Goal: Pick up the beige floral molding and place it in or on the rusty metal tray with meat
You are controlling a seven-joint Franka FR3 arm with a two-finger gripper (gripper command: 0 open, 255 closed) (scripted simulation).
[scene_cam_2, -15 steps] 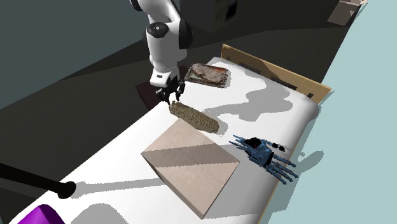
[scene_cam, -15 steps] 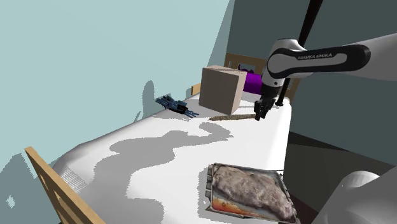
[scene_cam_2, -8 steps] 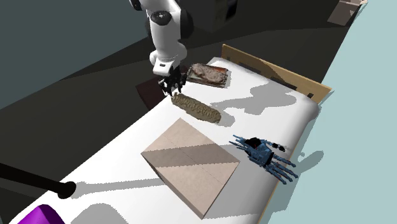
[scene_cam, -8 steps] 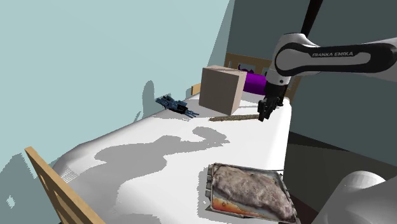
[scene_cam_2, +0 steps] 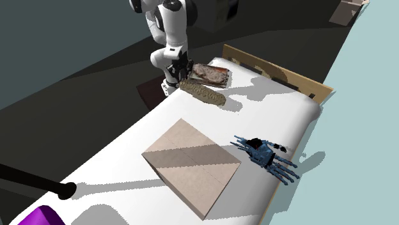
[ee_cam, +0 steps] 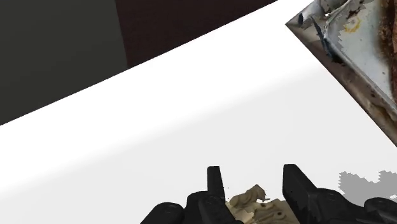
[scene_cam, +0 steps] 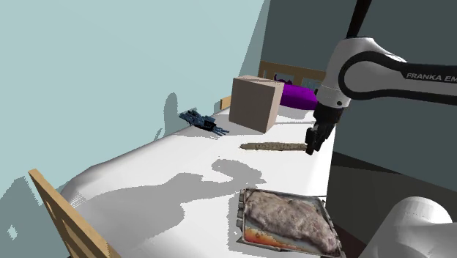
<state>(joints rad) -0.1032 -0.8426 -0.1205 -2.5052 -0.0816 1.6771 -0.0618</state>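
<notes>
The beige floral molding [scene_cam: 272,146] hangs just off the bed [scene_cam: 146,192], one end pinched tight in our gripper [scene_cam: 313,144], the rest jutting sideways. Held off-centre, it could twist or slip, we judge. The rusty tray of meat [scene_cam: 284,193] lies ahead of the gripper, nothing between; a cardboard box [scene_cam: 255,102] sits well behind.

Rough, knobbly beige molding [scene_cam: 272,146]; rusty, pitted metal tray [scene_cam: 254,236]; matt tan box [scene_cam: 255,102]
</notes>
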